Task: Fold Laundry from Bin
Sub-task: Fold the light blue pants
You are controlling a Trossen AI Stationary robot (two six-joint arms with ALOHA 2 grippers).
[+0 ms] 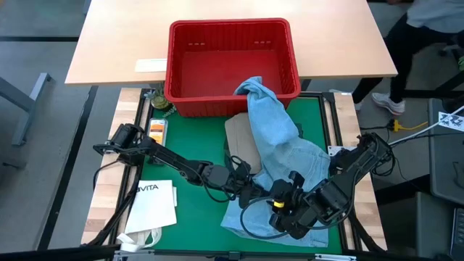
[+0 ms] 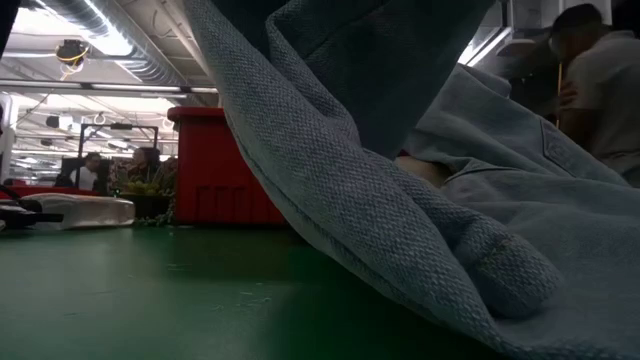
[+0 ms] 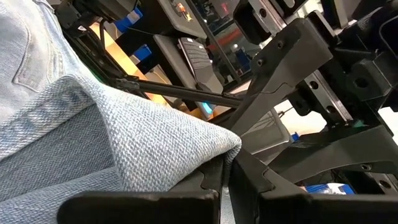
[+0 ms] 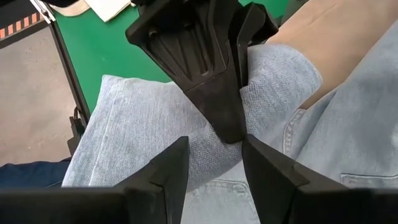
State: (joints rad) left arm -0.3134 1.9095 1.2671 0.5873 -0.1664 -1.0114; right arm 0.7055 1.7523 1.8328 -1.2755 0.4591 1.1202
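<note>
My green mat [image 1: 196,217] carries the light blue jeans [image 1: 286,156], one leg trailing over the red bin [image 1: 232,54]; I'd lift the fold slowly, left gripper [image 1: 255,194] clamped on denim, right gripper [image 4: 214,165] standing open

Beyond my reach a pale wooden desk [image 1: 232,43], grey floor [image 1: 36,72] around it, bright strip lights [image 2: 110,42] and a silver duct [image 2: 130,25] overhead, a person [image 2: 600,90] standing off to one side.

dark jointed arms [image 1: 181,165], black cables
</note>
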